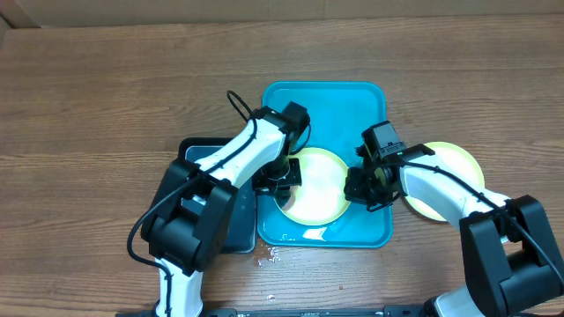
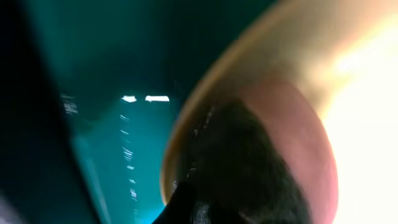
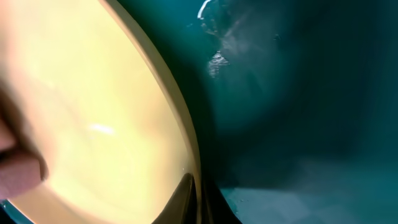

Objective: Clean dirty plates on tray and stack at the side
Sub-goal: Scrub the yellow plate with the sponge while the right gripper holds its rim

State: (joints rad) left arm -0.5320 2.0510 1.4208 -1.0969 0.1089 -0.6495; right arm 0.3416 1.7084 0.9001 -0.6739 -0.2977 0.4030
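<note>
My overhead camera looks straight down on the whole table (image 1: 88,106). Both wrist cameras sit very close, blurred, each filled by the plate (image 1: 319,189) and tray (image 1: 326,101) at overhead's centre.

Plate (image 1: 319,192) in tray (image 1: 326,101); second plate (image 1: 458,160) on table (image 1: 88,97) right of tray; basin (image 1: 196,148) left

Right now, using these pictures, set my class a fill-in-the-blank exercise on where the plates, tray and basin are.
The yellow-green plate between the left gripper and right gripper lies inside the blue ____. The black basin sits on the ____ side of the tray. A second plate rests outside the tray, on the wooden ____.
Missing words: tray; left; table.
</note>
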